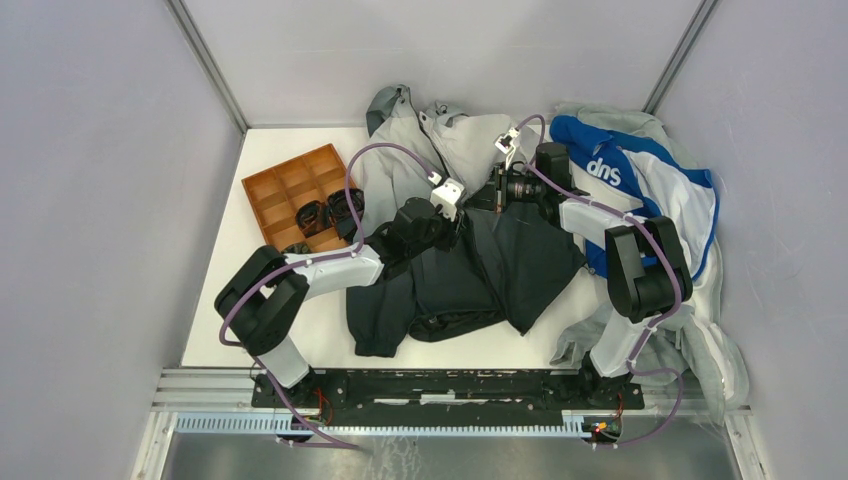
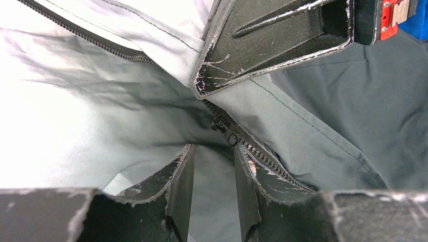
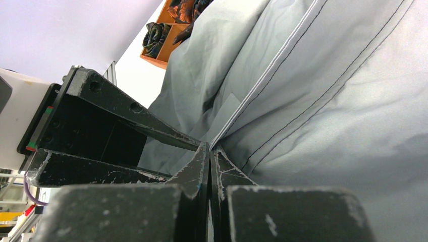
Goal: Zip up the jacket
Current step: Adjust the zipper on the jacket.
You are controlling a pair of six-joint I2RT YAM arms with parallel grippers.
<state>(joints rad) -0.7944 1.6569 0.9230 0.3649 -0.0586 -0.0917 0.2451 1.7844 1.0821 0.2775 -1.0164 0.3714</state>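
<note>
The jacket (image 1: 470, 250) lies spread on the table, light grey at the back and dark charcoal at the near hem. In the left wrist view its dark zipper (image 2: 272, 161) runs diagonally, and the slider (image 2: 225, 130) sits just past my left fingertips. My left gripper (image 2: 214, 151) is open, with its jaws a little apart over grey fabric; in the top view it is at mid-jacket (image 1: 462, 222). My right gripper (image 3: 209, 147) is shut on a seamed edge of the jacket (image 3: 313, 101), close to the right of the left one (image 1: 490, 192). Its fingers (image 2: 272, 45) show above the slider.
An orange compartment tray (image 1: 285, 190) with dark rolled items stands at the left back. A blue-and-white garment with white lettering (image 1: 640, 175) and a light grey one (image 1: 700, 340) lie along the right side. White table surface (image 1: 225, 330) shows at the near left.
</note>
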